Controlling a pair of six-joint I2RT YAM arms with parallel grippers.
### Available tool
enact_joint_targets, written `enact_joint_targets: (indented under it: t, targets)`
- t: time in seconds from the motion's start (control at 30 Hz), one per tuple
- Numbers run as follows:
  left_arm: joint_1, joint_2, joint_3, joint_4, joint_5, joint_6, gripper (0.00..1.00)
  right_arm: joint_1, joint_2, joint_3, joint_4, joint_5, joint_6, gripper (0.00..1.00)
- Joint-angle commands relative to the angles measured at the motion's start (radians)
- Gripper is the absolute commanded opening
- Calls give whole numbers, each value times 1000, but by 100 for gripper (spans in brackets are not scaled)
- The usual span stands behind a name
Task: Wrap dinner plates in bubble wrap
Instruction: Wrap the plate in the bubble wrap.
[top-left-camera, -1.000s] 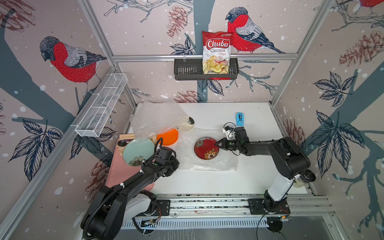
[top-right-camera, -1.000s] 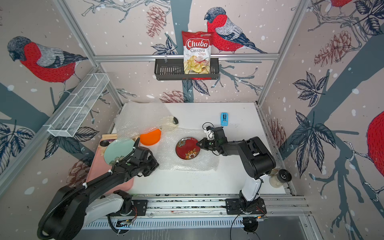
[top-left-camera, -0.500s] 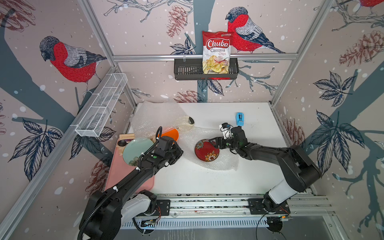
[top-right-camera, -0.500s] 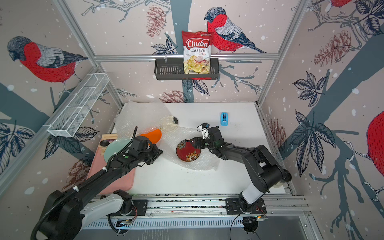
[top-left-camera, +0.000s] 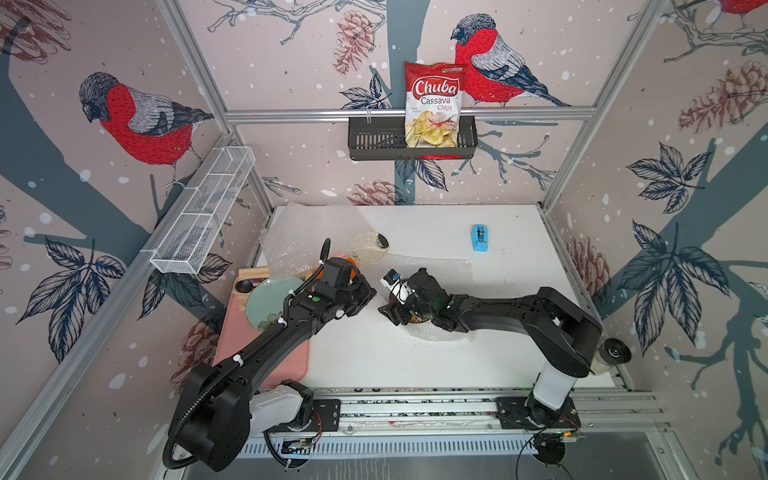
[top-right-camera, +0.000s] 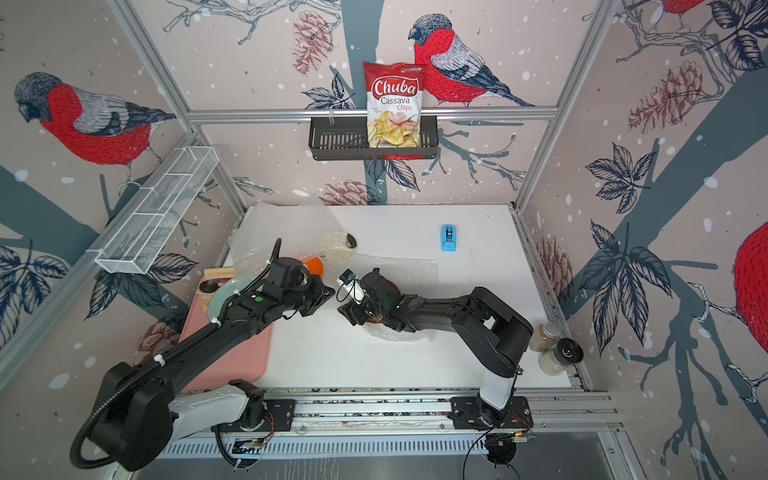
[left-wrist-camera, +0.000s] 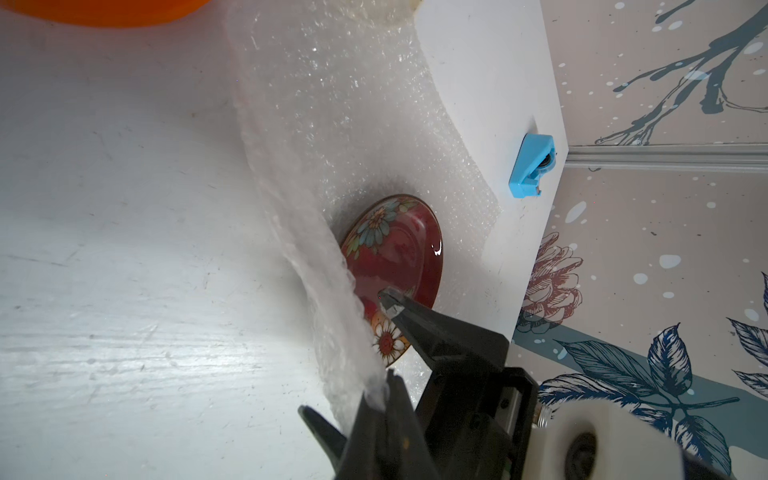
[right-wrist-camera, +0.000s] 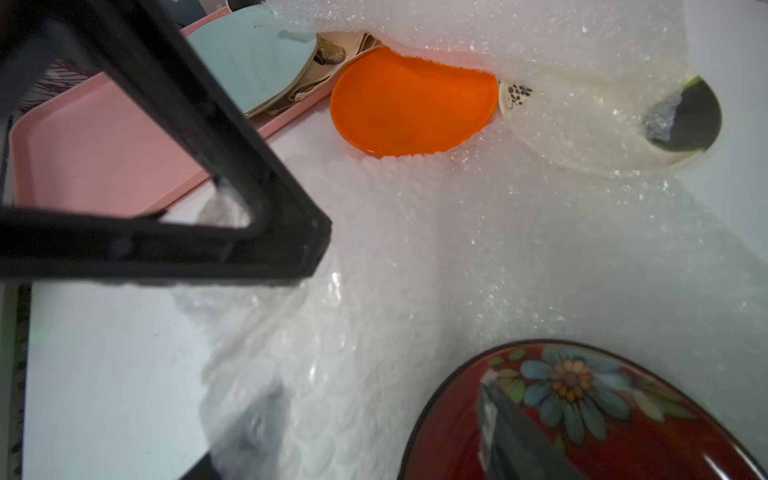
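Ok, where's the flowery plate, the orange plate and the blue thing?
Flowery plate (left-wrist-camera: 395, 257): left wrist view, red middle.
Orange plate (right-wrist-camera: 411, 104): right wrist view, its top.
Blue thing (top-left-camera: 479, 238): a top view, its middle.

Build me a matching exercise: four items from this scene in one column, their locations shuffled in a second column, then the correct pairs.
Items
1. dark red flowered plate
2. orange plate
3. pale green plate
4. chips bag

Places
A. in the black wall basket
B. on the pink tray
C. beside the tray, rim tucked under bubble wrap
D. resting on the lifted bubble wrap sheet

Pairs: 1-D, 2-C, 3-B, 4-A
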Motion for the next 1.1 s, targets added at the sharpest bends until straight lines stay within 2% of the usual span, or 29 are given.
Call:
enact_joint_targets:
  t: [0.0,0.03,0.1,0.13,0.2,0.23,0.27,0.37,0.5,0.57,0.67,0.77,0.9,0.97,1.07]
  targets:
    - [-3,21,49,-10,18,51,0,-5,-26,-6,27,64,18,32]
    - [-3,31,71,-28,17,74,0,-19,-42,-22,38,44,47,23]
    - [-2,46,116,-69,7,129,11,-58,-63,-54,49,-23,112,13]
    - [-2,54,138,-94,-9,162,22,-84,-70,-72,60,-64,152,9]
    - [-3,66,173,-136,-48,215,63,-127,-70,-107,83,-136,221,4]
    - [-2,73,187,-150,-61,245,75,-150,-64,-116,89,-158,265,2]
    - [-2,82,196,-159,-72,269,78,-170,-56,-122,99,-186,302,1]
    - [-3,126,214,-178,-64,350,79,-237,-22,-136,149,-283,429,0]
    - [-9,209,237,-174,27,436,67,-321,15,-172,260,-374,571,0]
    - [-33,268,246,-150,89,465,60,-345,34,-168,273,-405,586,0]
    - [-86,372,338,-133,135,499,53,-358,55,-156,257,-423,572,0]
    - [-125,498,433,-139,129,520,45,-373,62,-170,273,-433,578,3]
    - [-135,666,535,-155,104,515,37,-396,51,-186,275,-430,580,5]
    - [-139,735,579,-166,94,516,34,-408,26,-198,265,-418,575,12]
    - [-148,805,628,-158,110,515,32,-436,-28,-198,184,-392,534,37]
